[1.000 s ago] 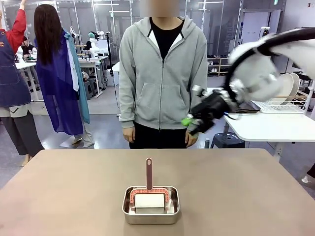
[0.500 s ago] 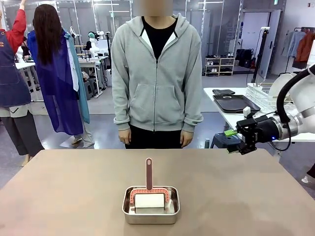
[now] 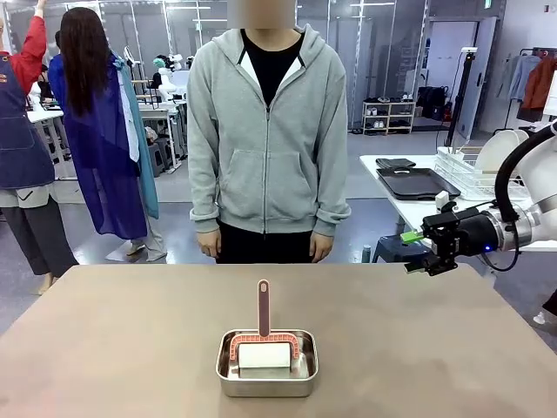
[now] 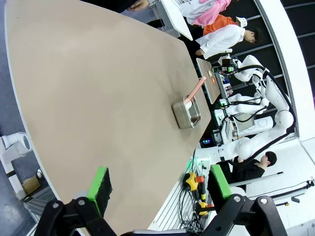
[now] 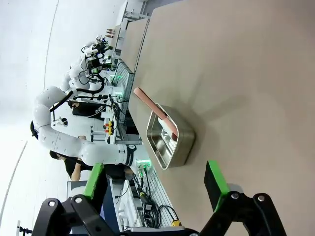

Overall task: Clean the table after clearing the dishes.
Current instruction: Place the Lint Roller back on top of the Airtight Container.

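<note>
Already, from the front, we find the table carrying a steel pan near the middle (a pink-handled brush inside); wiping remains. Right gripper hangs at the far right, jaws apart. On its wrist view, the left gripper gapes over the tabletop.
</note>
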You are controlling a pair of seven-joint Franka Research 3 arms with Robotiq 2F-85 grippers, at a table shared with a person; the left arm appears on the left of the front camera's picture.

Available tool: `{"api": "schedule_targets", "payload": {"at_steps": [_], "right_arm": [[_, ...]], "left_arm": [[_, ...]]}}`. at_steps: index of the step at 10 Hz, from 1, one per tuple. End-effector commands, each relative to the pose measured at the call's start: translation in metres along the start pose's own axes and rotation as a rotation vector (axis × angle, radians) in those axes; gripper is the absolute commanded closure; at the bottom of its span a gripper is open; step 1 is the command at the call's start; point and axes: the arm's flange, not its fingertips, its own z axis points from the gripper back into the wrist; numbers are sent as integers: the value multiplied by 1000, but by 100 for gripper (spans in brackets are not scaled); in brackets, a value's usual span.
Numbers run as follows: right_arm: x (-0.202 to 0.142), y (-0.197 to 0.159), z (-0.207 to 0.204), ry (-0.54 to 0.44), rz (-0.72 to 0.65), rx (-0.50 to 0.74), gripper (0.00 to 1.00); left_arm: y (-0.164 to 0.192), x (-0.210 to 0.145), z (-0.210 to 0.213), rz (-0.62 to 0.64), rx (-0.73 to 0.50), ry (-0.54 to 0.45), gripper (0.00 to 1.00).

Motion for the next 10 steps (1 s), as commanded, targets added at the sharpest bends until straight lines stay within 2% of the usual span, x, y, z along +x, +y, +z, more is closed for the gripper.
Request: {"api": "schedule_targets", "payload": {"at_steps": [1, 2, 3, 5, 8, 10], "right_arm": [[3, 3, -1, 14, -9, -9, 0], [0, 0, 0, 0, 0, 0, 0], [19, -17, 55, -122, -86, 12, 0], [19, -33, 149, -290, -152, 47, 0], [-22, -86, 276, -536, -272, -11, 0], [-55, -120, 330, -616, -336, -10, 0]], "left_arm": [[-4, -4, 2, 1, 5, 10, 0], [-4, -4, 2, 1, 5, 10, 0], [-4, -4, 2, 1, 5, 10, 0], [-4, -4, 2, 1, 5, 10, 0], [-4, -4, 2, 1, 5, 10, 0], [-4, -4, 2, 1, 5, 10, 0]]}}
